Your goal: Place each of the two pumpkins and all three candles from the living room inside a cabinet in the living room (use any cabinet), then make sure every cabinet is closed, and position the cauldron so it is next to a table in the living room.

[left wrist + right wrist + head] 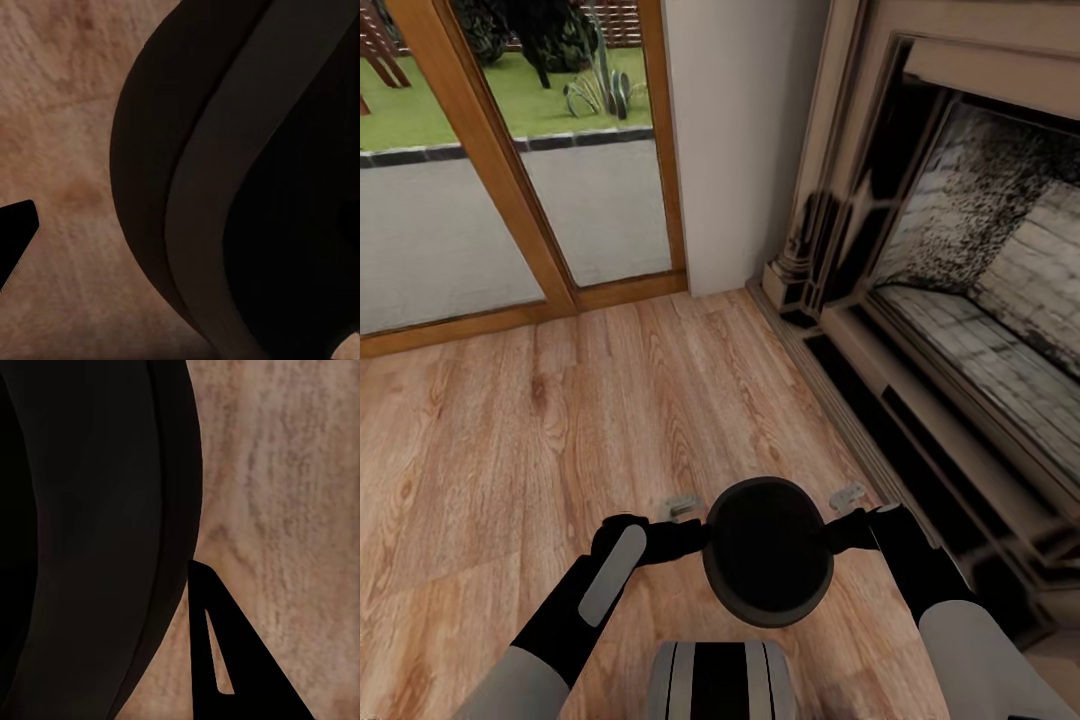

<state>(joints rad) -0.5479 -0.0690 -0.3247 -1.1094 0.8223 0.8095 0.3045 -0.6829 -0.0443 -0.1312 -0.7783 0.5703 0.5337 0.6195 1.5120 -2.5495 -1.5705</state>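
The cauldron [768, 550] hangs just ahead of the robot's trunk, between the left gripper [682, 522] and the right gripper [848, 515], each pressed against a side of it; how wide either pair of jaws stands cannot be told. Its mouth opens upward, its round body having no long axis. No writing shows. Below lies wooden floor [540, 420]; farther right stands the fireplace [960, 250], farther left a glass door [510, 150].

Black round-bellied cauldron [768, 550], wide mouth facing up and dark inside, grey band below the rim, held upright above a wooden plank floor [540, 430] between the left gripper [685, 535] and the right gripper [845, 528]. Pressed at opposite sides by both. Curved dark wall and band [217, 187] seen close against the floor from the wrists.
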